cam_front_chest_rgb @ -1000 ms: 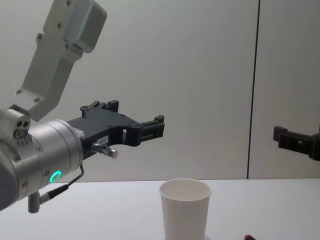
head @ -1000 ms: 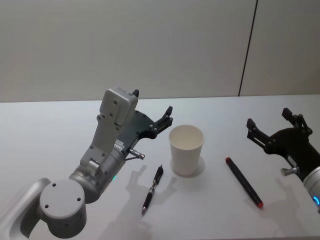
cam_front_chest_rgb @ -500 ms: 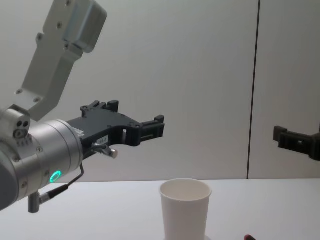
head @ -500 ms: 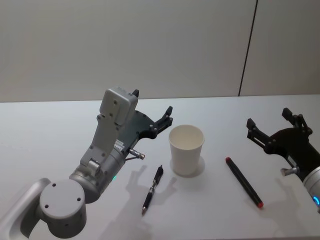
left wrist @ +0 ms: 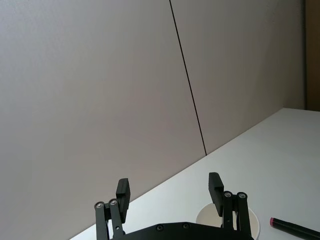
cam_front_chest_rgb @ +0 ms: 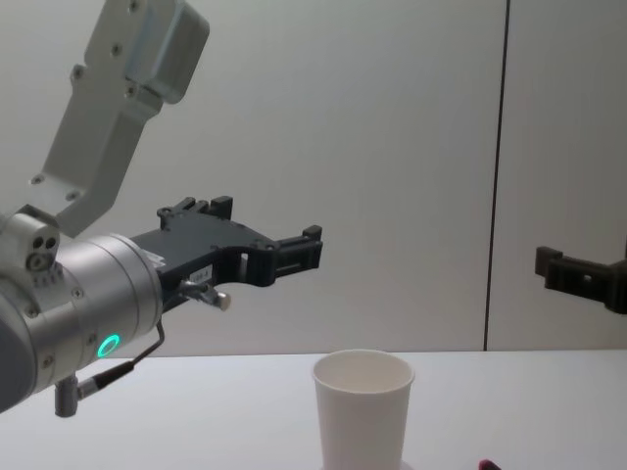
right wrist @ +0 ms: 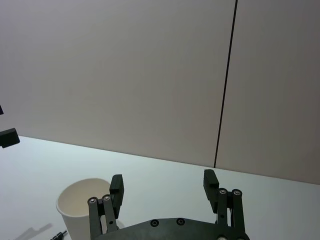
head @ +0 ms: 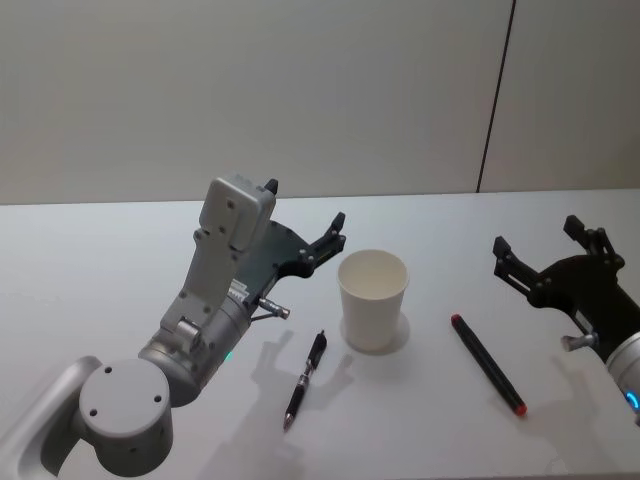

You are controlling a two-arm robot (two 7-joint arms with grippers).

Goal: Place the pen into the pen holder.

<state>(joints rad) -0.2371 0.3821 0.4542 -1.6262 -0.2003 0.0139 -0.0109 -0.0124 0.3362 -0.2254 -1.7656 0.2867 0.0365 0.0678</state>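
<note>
**mk:** So what did we reckon could go wrong at that point?

**jo:** Mostly the cup (head: 373,298). We saw a plain white paper one, empty and upright mid-table (head: 100,260), so we figured it was light. The left gripper (left wrist: 169,192) hung in the air just left of its rim, fingers spread with nothing in them. If that arm swung down carelessly, we thought it'd clip the rim and tip the cup. Same if a pen got dropped against one side instead of straight in.

**mk:** And the pick itself?

**jo:** The black pen (head: 305,378) lay flat on the table, front-left of the cup, near its base but not touching. It was slim and looked round, so we guessed it could roll or squirt out if the fingers closed off-centre. The fingertips could also have scraped the tabletop.

**mk:** What did it look like?

**jo:** Dark barrel, thicker end toward the cup, fine tip toward the robot, lying at a slant. We also saw a red-tipped pen (head: 487,364) right of the cup, longer and black with red at both ends. We couldn't tell which one was meant. The right gripper (head: 536,236) sat further right, spread wide and empty too.
</note>
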